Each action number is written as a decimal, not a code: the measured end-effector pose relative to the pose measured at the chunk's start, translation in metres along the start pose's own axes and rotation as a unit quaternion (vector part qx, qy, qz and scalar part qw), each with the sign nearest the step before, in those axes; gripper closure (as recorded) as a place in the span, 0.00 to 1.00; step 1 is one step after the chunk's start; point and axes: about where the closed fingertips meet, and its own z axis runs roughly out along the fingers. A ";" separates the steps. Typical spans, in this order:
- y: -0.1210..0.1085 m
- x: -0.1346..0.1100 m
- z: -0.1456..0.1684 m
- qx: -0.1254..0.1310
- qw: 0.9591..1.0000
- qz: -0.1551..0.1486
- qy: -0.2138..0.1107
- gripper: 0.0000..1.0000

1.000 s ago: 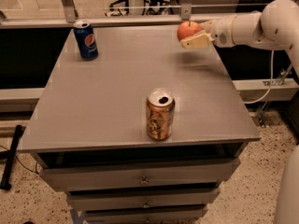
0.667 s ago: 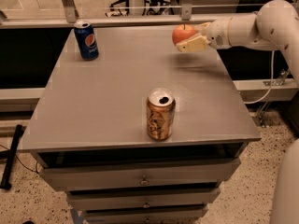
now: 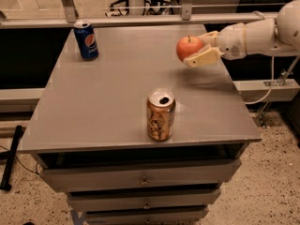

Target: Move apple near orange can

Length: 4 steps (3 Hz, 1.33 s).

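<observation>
Clamped on the apple (image 3: 187, 47), the end effector (image 3: 198, 48) in the upper right of the frame is now at the same height as a second ago, closing on the can (image 3: 161, 115) standing bottom-centre on the desk (image 3: 108, 83).

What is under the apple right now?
Bare grey tabletop with a faint shadow, nothing else. The gripper, over the table's right rear part, holds the apple in the air. Its lower finger hides part of the apple's underside. The orange can stands nearer the front.
</observation>
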 end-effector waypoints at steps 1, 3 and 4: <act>0.042 -0.003 -0.027 -0.038 0.999 -0.011 -0.008 1.00; 0.120 0.018 -0.054 -0.106 0.994 -0.028 -0.018 1.00; 0.152 0.030 -0.056 -0.140 0.989 -0.041 -0.015 1.00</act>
